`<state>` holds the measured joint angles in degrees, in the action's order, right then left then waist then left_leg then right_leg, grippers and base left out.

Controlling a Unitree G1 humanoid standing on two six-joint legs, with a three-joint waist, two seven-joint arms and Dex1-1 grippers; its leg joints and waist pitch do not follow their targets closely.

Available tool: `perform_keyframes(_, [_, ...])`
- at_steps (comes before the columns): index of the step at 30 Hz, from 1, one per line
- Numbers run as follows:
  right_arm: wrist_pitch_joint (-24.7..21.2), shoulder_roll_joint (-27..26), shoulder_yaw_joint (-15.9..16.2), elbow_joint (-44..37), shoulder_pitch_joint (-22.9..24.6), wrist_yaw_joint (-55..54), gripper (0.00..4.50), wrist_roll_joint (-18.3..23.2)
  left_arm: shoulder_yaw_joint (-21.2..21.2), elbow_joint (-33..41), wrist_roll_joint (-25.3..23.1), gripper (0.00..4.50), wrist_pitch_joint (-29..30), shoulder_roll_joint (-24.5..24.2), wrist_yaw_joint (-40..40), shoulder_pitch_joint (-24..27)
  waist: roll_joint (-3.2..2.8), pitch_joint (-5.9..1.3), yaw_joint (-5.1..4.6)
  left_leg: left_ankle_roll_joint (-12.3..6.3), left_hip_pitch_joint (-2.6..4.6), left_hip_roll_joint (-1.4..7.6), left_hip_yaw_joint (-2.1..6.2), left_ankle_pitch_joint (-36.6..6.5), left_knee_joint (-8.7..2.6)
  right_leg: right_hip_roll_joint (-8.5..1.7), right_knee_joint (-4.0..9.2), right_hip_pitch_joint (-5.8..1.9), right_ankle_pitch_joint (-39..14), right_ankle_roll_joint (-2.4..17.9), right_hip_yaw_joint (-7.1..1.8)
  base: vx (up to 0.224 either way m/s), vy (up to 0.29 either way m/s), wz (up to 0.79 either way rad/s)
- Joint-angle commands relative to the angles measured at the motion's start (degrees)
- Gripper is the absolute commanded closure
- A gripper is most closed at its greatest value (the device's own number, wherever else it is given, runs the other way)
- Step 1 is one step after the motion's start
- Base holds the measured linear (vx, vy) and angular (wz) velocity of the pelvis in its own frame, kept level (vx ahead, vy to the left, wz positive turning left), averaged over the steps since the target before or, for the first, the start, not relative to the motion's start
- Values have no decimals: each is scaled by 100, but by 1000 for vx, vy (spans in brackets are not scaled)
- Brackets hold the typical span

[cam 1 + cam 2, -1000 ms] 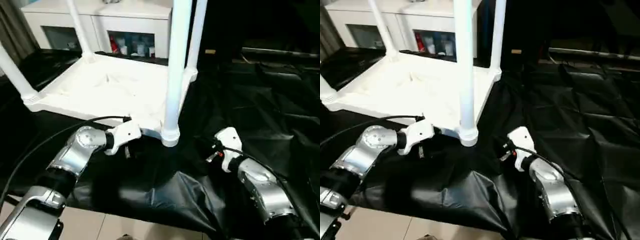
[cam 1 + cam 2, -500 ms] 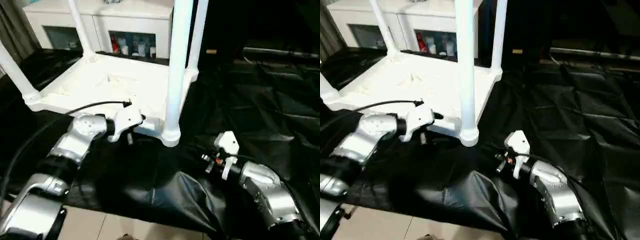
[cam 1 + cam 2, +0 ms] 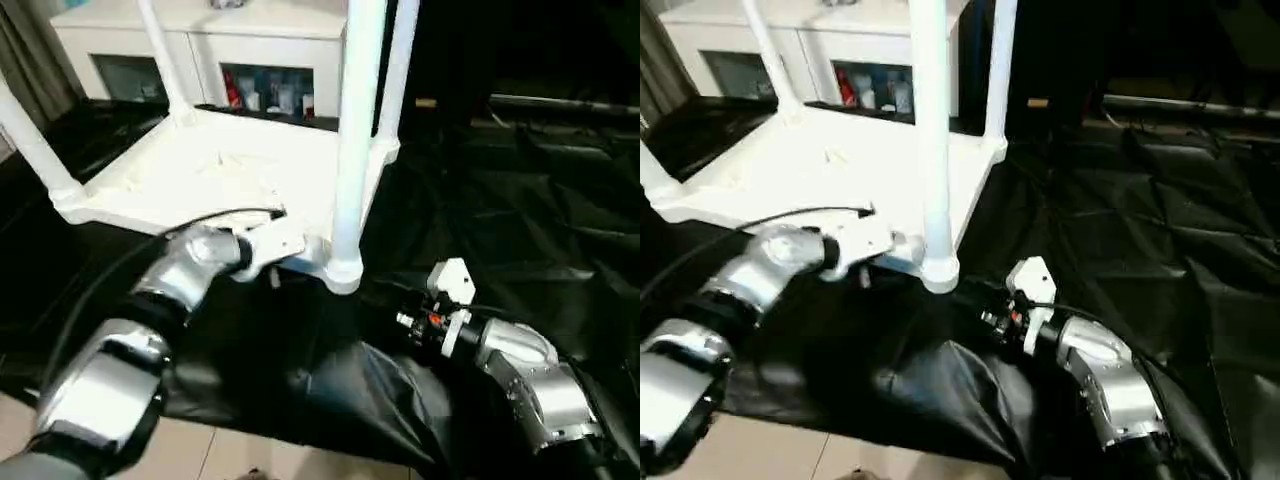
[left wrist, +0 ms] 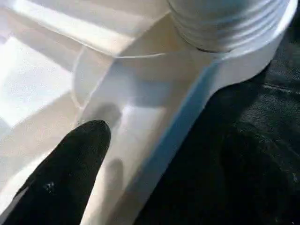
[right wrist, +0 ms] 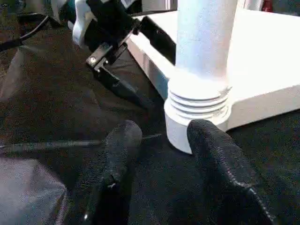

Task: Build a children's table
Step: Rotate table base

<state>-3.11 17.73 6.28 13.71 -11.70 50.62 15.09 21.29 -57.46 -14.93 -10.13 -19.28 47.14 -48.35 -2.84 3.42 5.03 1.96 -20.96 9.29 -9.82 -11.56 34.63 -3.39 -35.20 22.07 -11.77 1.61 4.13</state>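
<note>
The children's table [image 3: 200,170] lies upside down on the black cloth, white, with legs standing up from its corner sockets. The near right leg [image 3: 355,120] rises from its ribbed socket [image 5: 199,105]. My left gripper [image 5: 159,75] is open at the table's near edge beside that socket, one finger above the rim and one below on the cloth. One of its black fingers [image 4: 70,168] rests over the white underside. My right gripper [image 5: 164,133] is closed low on the cloth just in front of the socket, with nothing between its fingers [image 5: 119,150].
Black wrinkled cloth [image 3: 520,200] covers the large table, bunched in folds near my right forearm [image 3: 530,385]. A white cabinet with glass doors [image 3: 250,60] stands behind. The cloth's front edge meets pale floor [image 3: 250,450]. A black cable [image 3: 120,260] loops over my left arm.
My right gripper has moved left, closer to the corner socket. My left arm has reached further right along the table's near edge.
</note>
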Motion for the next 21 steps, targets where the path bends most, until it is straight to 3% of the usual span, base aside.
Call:
perform_keyframes(1, [84,-1,19,-4,-91,-34,220,-62,80,-262,-52,0,-7,87,75,-140,-6,-435,7,-460,27,402,173,-667,-359,-595,386,-337,-62,1475,-326,0,0,0])
perform_keyframes(10, [80,66,39,-15,-87,33,140,-96,249,-809,-237,0,279,187,707,-282,-10,-434,20,-499,26,406,174,-655,-363,-612,393,-343,-95,1484,-329,0,0,0])
perform_keyframes(11, [100,78,30,1,-94,37,135,-96,267,-849,-248,0,405,166,955,-307,16,-423,18,-512,25,392,163,-657,-366,-605,413,-341,-182,1462,-328,0,0,0])
perform_keyframes(13, [114,84,28,8,-90,37,101,-102,267,-807,-209,0,425,143,1133,-302,2,-422,17,-499,14,403,174,-646,-369,-622,413,-349,-289,1442,-327,0,0,0])
perform_keyframes(15, [126,90,33,13,-89,37,95,-112,258,-760,-160,29,449,128,1283,-292,5,-429,15,-529,16,400,170,-619,-366,-616,414,-343,-325,1435,-324,0,0,0])
perform_keyframes(16, [141,101,39,23,-91,39,90,-127,241,-680,-96,36,492,107,1453,-270,39,-430,19,-539,14,405,167,-598,-371,-622,416,-349,-318,1440,-327,0,0,0])
perform_keyframes(21, [237,112,32,157,-181,44,41,-193,209,1,171,80,899,-120,2462,-94,-3,-432,25,-578,28,447,165,-521,-383,-623,367,-310,-126,1567,-330,0,0,0])
